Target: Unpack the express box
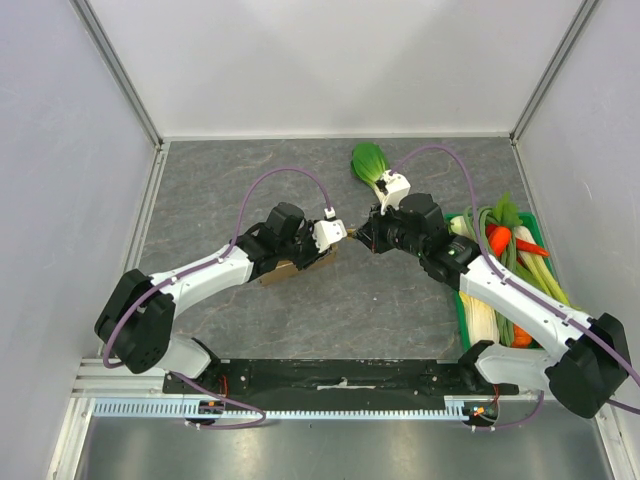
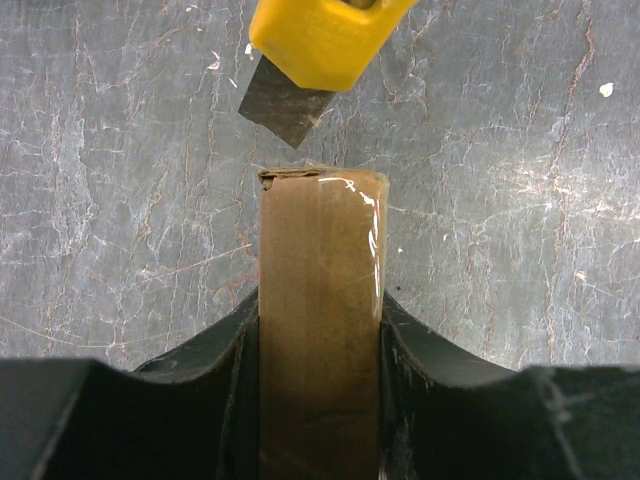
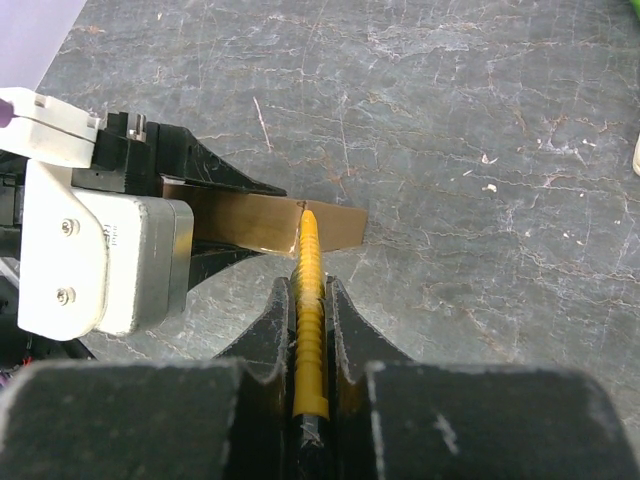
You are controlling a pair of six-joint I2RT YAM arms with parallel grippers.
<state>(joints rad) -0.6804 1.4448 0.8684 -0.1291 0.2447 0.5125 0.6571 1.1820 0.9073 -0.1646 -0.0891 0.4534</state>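
Observation:
The express box [image 2: 320, 300] is a flat brown cardboard box with clear tape, held edge-up over the grey table. My left gripper [image 2: 320, 335] is shut on its sides. In the top view the box [image 1: 300, 268] sits under the left gripper [image 1: 342, 235] at the table's middle. My right gripper [image 3: 310, 305] is shut on a yellow utility knife [image 3: 308, 290]. The knife's tip reaches the box's free end [image 3: 330, 228]. In the left wrist view the knife's yellow body [image 2: 320, 35] and dark blade [image 2: 285, 100] hang just beyond the box's end. The right gripper [image 1: 368, 238] faces the left one.
A green-and-white bok choy [image 1: 370, 160] lies on the table behind the grippers. A green crate [image 1: 463, 310] at the right holds a carrot [image 1: 500, 238], leeks and other vegetables, under the right arm. White walls enclose the table.

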